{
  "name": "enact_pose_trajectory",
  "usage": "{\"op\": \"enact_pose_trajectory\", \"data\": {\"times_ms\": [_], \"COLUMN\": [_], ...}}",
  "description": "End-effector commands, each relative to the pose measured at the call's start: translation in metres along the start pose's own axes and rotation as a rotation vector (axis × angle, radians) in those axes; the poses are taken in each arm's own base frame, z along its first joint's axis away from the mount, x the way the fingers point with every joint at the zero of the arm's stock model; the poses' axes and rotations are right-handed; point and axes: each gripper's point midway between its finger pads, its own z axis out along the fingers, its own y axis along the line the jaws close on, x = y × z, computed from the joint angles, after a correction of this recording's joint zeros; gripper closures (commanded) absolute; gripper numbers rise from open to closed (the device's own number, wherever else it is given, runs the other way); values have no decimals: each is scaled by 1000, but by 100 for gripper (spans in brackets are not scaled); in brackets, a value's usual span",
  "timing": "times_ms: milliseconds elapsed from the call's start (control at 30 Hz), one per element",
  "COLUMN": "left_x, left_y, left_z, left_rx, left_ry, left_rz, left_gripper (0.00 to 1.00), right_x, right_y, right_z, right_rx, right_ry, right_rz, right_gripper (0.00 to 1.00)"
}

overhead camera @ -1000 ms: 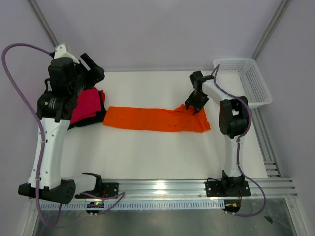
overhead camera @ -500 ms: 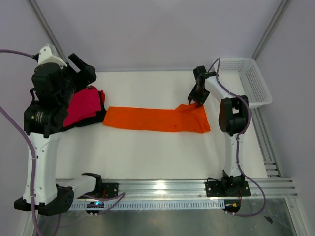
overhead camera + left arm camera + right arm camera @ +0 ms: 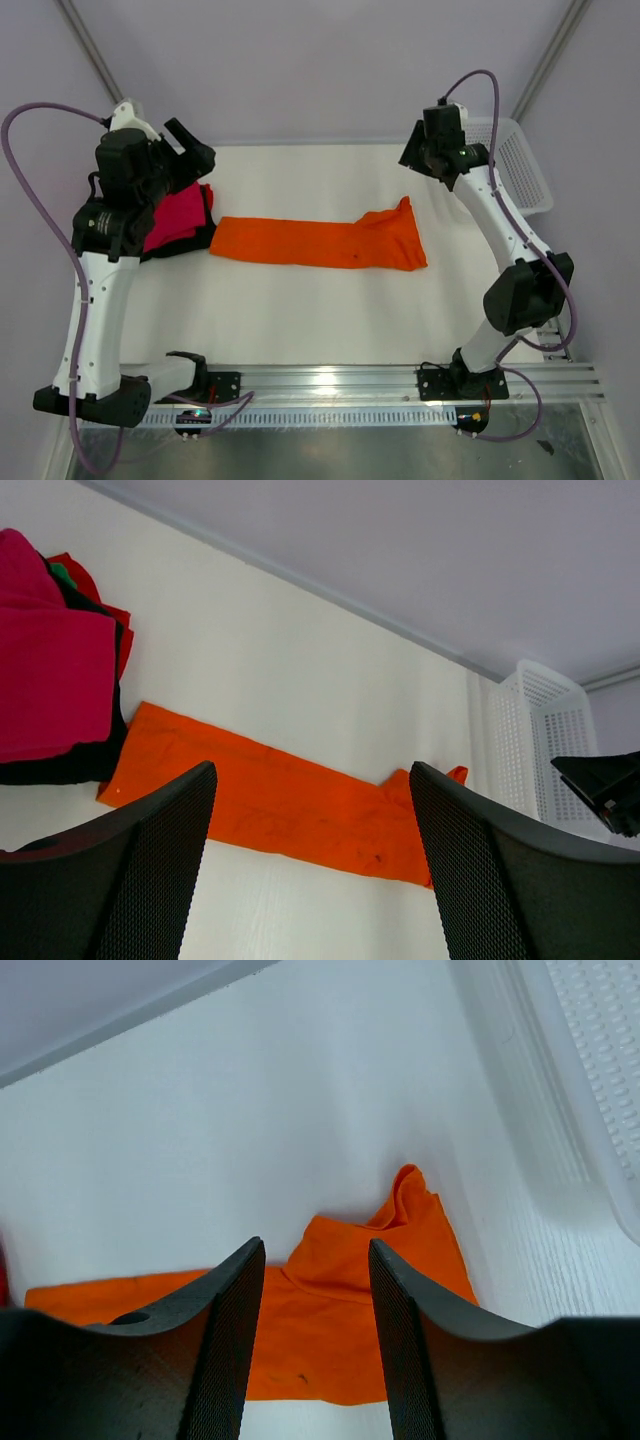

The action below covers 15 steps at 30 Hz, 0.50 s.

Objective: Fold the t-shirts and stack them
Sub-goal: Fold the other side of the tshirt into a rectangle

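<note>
Table (image 3: 300, 320): white, with pale lilac walls behind it and on both sides.
Orange shirt (image 3: 315, 243): bright orange, folded into one long narrow strip, lying flat across the middle of the table from left to right.
Its right end (image 3: 405, 1185): wider than the rest, with one far corner crumpled up into a small peak.
Pink shirt (image 3: 180, 212): magenta, folded, at the far left of the table on top of the black shirt.
Black shirt (image 3: 50, 765): shows only as a dark edge under the pink one; the orange strip's left end lies just beside it.
Red cloth (image 3: 95, 590): a thin edge peeps out behind the pink shirt.
Basket (image 3: 520, 170): white mesh, at the far right corner, apart from the orange shirt.
My left gripper (image 3: 310, 772): fingers spread wide, holding nothing, raised above the pink pile.
My right gripper (image 3: 314, 1250): fingers parted to a moderate gap, holding nothing, up in the air over the strip's peaked end, with the basket just to its right.
</note>
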Motion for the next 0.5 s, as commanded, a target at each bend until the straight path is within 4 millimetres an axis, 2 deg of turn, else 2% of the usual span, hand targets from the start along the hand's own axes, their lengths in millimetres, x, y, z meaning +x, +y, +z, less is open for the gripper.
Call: {"op": "enact_pose_trajectory", "data": {"times_ms": [0,100,133,200,233,433,467], "left_x": [-1,-1,-1,-2,-2,-1,-1], "left_y": [-11,-12,-12,-13,-13,-10,-9], "left_z": [9,11,12,13,14,16,15], "left_rx": [53,55,55,58,57,42,40], "left_ry": [1,-3,-5,-7,-7,-2,-4], "left_rz": [-29,-33,-33,-30,-30,-29,-28], "left_gripper": [19,19,19,19,19,19,19], "right_x": [20,58,86,96,114,156,158], "right_y": [-15,-29,-33,-28,-33,-46,-47], "right_z": [-12,-12,-8,-9,-6,13,13], "right_rx": [81,136,132,90,92,160,162], "right_ry": [50,163,226,222,255,374,380], "right_rz": [-2,57,58,102,101,78,76], "right_gripper": [50,50,50,50,50,50,50]}}
